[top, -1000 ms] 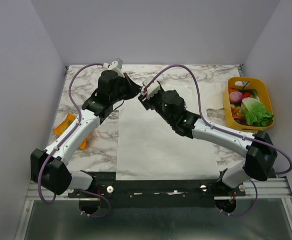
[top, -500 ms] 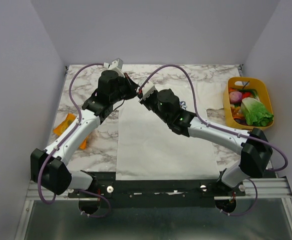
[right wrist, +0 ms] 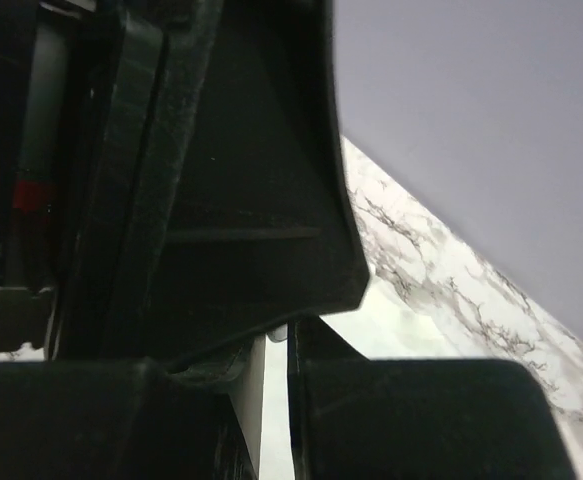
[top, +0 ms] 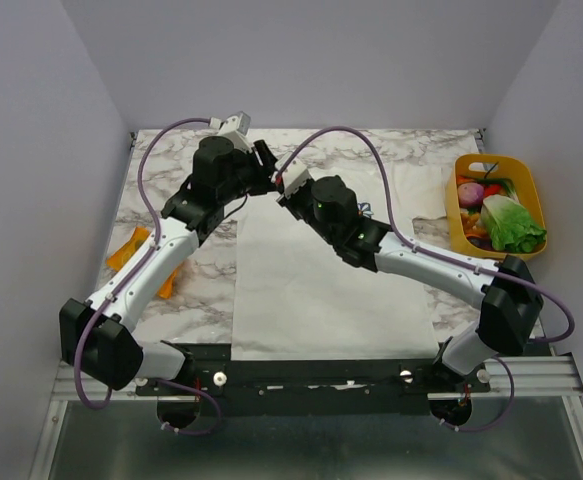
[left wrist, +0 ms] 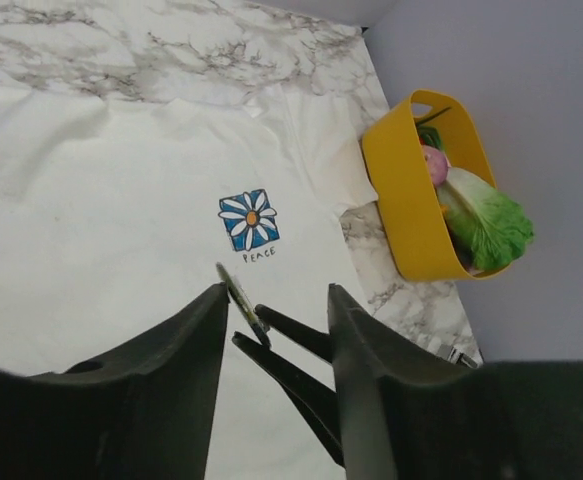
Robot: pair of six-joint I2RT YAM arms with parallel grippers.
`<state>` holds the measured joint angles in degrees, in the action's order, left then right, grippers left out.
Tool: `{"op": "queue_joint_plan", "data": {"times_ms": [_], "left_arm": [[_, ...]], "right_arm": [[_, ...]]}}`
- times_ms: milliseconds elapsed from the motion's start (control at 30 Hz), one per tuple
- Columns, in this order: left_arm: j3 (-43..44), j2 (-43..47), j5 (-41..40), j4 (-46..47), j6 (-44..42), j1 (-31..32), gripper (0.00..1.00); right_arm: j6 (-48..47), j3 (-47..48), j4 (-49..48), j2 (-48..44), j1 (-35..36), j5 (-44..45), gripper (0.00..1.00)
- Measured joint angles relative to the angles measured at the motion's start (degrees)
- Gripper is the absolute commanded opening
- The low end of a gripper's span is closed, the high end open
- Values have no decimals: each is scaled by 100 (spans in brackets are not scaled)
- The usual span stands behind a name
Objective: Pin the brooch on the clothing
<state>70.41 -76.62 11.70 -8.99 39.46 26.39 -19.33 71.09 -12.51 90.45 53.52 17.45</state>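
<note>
The white T-shirt lies flat on the marble table, its blue flower print on the chest. Above it, my left gripper is open, its two wide black fingers well apart. Between them reach the thin fingertips of my right gripper, shut on the small dark brooch, which shows edge-on next to my left gripper's left finger. From above, both grippers meet over the shirt's upper left part. The right wrist view is mostly filled by the left gripper's dark body, with the right gripper nearly closed.
A yellow basket with lettuce and other toy vegetables stands at the table's right edge, also seen in the left wrist view as the basket. Orange packets lie at the left, beside the left arm. Grey walls enclose the table.
My left gripper has opened and let go of the brooch. My right gripper has closed on it, after moving in slightly toward the left gripper.
</note>
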Motion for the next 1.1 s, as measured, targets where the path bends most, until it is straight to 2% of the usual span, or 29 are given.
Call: {"op": "queue_joint_plan", "data": {"times_ms": [133, 300, 600, 667, 800, 900, 1100], "left_arm": [[31, 13, 28, 48, -210, -74, 82], [9, 144, -39, 85, -354, -184, 84], [-533, 584, -398, 179, -850, -127, 82], [-723, 597, -634, 173, -1032, 37, 82], [-693, 407, -1384, -39, -1681, 894, 77], [-330, 15, -1808, -186, -2166, 1425, 70], [291, -756, -2699, -404, -2900, 1943, 65]], "right_arm": [[175, 0, 68, -2, -15, -20, 1], [756, -33, 205, -15, -256, -496, 0], [2704, -50, 850, -2, -1744, -2063, 1], [3189, 68, 1038, 81, -1996, -2524, 0], [3974, 216, 1283, 251, -2347, -3279, 1], [4319, 433, 1585, 402, -2400, -3602, 0], [4577, 708, 1941, 516, -2396, -3853, 0]]}}
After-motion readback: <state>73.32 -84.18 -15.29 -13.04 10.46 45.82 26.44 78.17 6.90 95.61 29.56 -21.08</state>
